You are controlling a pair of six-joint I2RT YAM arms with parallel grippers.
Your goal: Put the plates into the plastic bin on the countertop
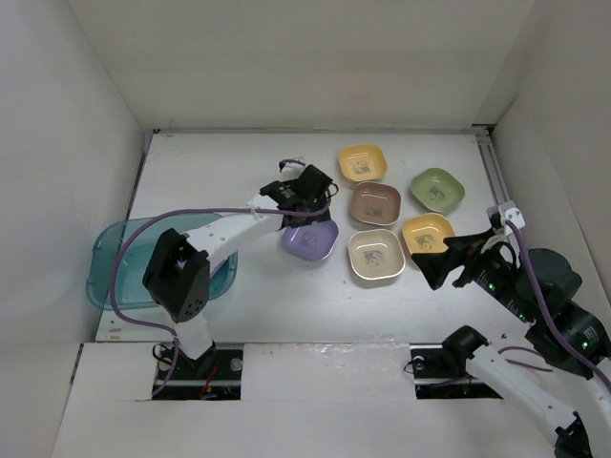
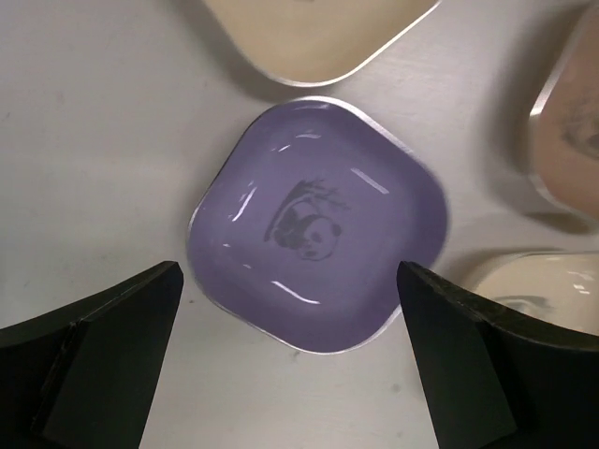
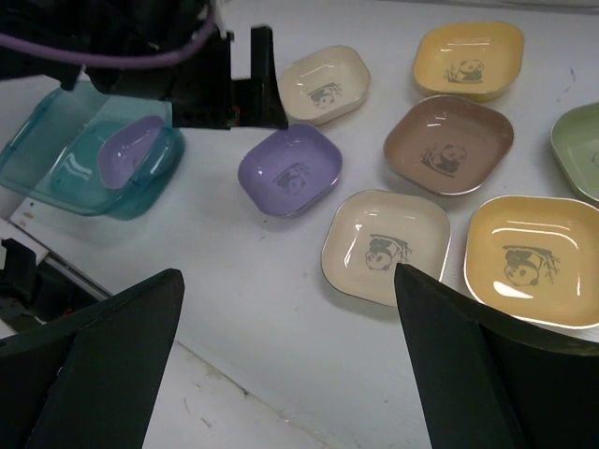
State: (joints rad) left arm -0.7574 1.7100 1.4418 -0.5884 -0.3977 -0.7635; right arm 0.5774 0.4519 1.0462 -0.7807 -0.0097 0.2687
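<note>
The purple plate (image 2: 314, 224) looks glossy and smooth, the plastic bin (image 3: 47, 161) translucent and shiny, the countertop (image 3: 234, 290) matt.

Left fingers (image 2: 103, 351), right fingers (image 3: 98, 360) wide apart

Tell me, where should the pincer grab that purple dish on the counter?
The purple dish lies flat, hollow side up, so probably pinch its raised rim from straight above, where the left pincer hangs open. The edge facing bare countertop has most room.

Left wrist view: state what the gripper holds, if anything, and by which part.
Nothing is held. The left gripper is open above the purple plate, its fingers apart and not touching it.
</note>
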